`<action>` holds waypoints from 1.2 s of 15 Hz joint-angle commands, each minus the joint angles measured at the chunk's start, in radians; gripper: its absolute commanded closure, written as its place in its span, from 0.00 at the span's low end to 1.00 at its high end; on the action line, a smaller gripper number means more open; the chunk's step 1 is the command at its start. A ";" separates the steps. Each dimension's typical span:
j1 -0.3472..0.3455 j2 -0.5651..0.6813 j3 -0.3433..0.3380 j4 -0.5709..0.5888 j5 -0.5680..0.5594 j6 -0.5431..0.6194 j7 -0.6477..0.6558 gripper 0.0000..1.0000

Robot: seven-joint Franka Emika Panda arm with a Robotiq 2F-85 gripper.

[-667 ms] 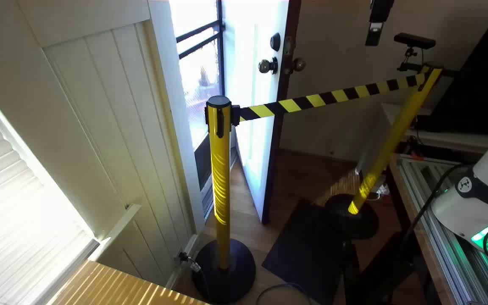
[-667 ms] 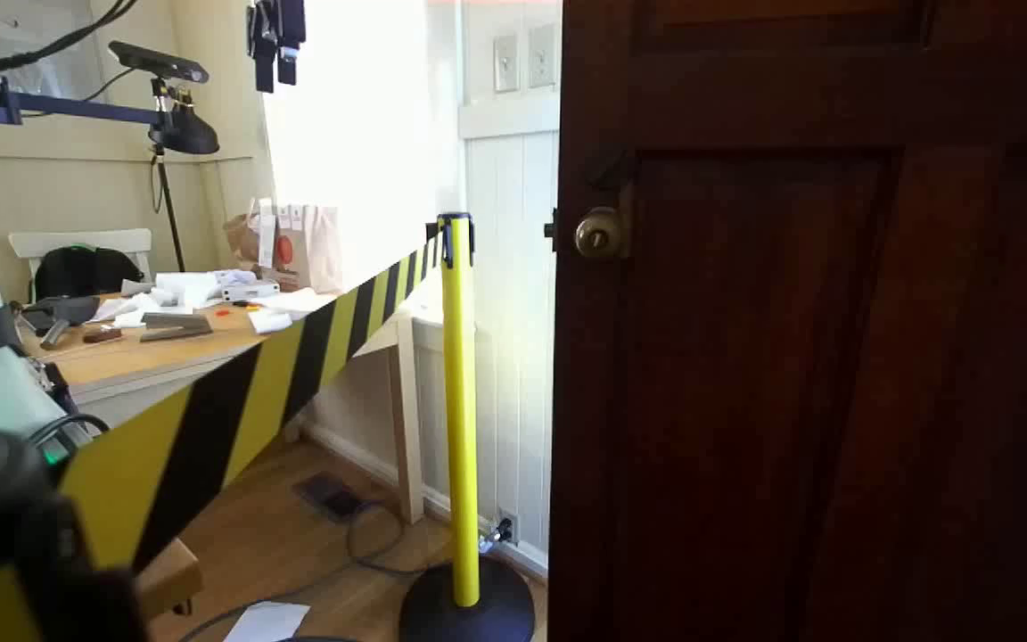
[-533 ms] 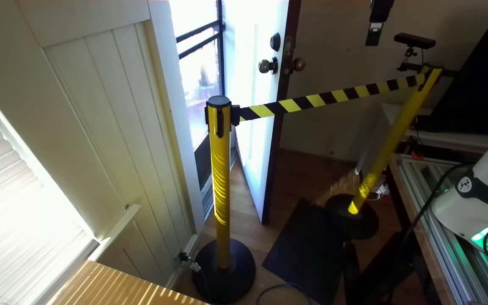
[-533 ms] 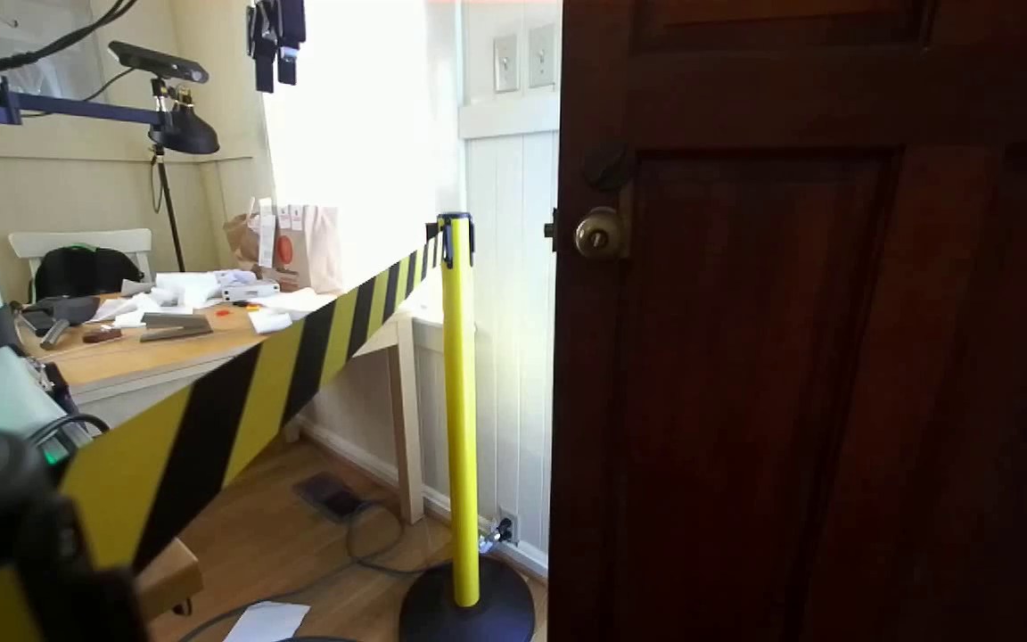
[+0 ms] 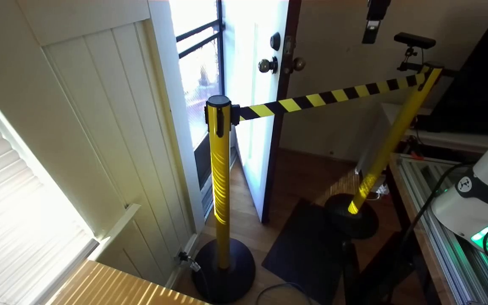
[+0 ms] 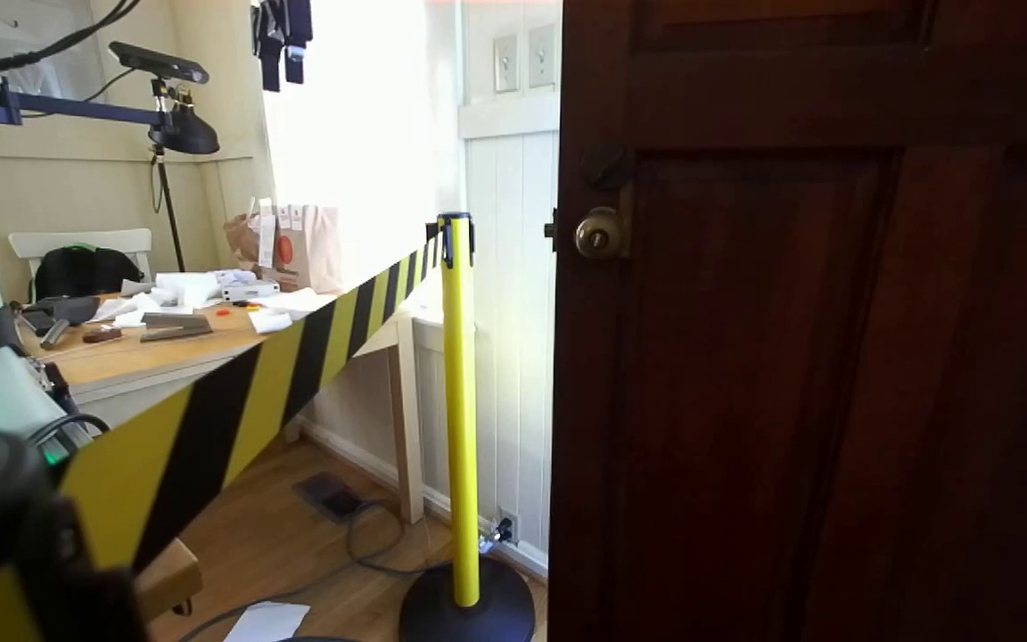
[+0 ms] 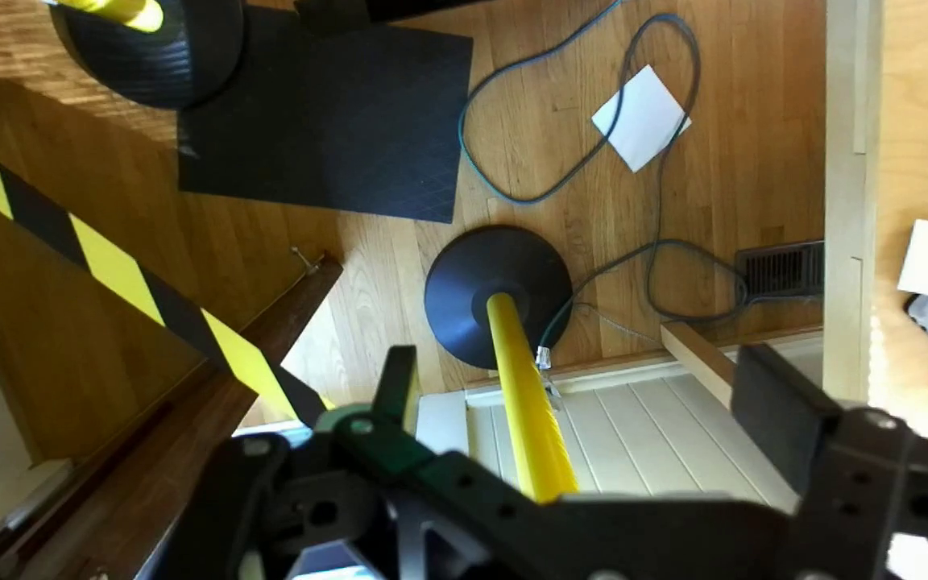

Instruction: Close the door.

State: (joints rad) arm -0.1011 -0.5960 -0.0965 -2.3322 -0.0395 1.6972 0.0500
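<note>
The door stands open. An exterior view shows its dark brown face (image 6: 745,374) filling the right side, with a brass knob (image 6: 600,234) near its edge. An exterior view also shows its brightly lit far face (image 5: 254,152) and dark edge, with a knob on each side and a lock above. In the wrist view part of the brown door (image 7: 214,403) is at lower left. My gripper (image 7: 585,403) is open and empty, its fingers wide apart. It hangs high and apart from the door, at the top of both exterior views (image 5: 371,34) (image 6: 283,67).
A yellow post (image 5: 223,178) on a round black base stands near the doorway. A striped tape (image 5: 333,96) runs from it past the door to another yellow post (image 5: 392,140). A cluttered table (image 6: 139,357) stands by the window. A cable and a paper (image 7: 643,121) lie on the floor.
My gripper has shifted slightly, a little left and up in an exterior view and a little right in an exterior view. The door and posts have not moved.
</note>
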 commanded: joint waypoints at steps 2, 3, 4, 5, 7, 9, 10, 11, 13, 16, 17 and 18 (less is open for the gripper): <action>-0.018 0.066 -0.080 0.072 -0.079 0.081 -0.188 0.00; -0.012 0.081 -0.109 0.090 -0.100 0.096 -0.274 0.00; -0.012 0.103 -0.131 0.115 -0.132 0.101 -0.347 0.00; -0.013 0.122 -0.150 0.134 -0.153 0.110 -0.406 0.00; -0.015 0.171 -0.190 0.182 -0.182 0.100 -0.518 0.00; -0.019 0.221 -0.231 0.231 -0.174 0.071 -0.604 0.00; -0.021 0.244 -0.255 0.250 -0.163 0.066 -0.657 0.00; -0.026 0.275 -0.276 0.267 -0.159 0.067 -0.696 0.00; -0.050 0.338 -0.322 0.299 -0.162 0.091 -0.784 0.00; -0.091 0.324 -0.300 0.263 -0.189 0.137 -0.748 0.00; -0.111 0.351 -0.304 0.270 -0.212 0.163 -0.748 0.00; -0.122 0.370 -0.304 0.274 -0.221 0.177 -0.748 0.00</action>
State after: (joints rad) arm -0.1979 -0.2293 -0.4237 -2.0610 -0.2680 1.8761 -0.6916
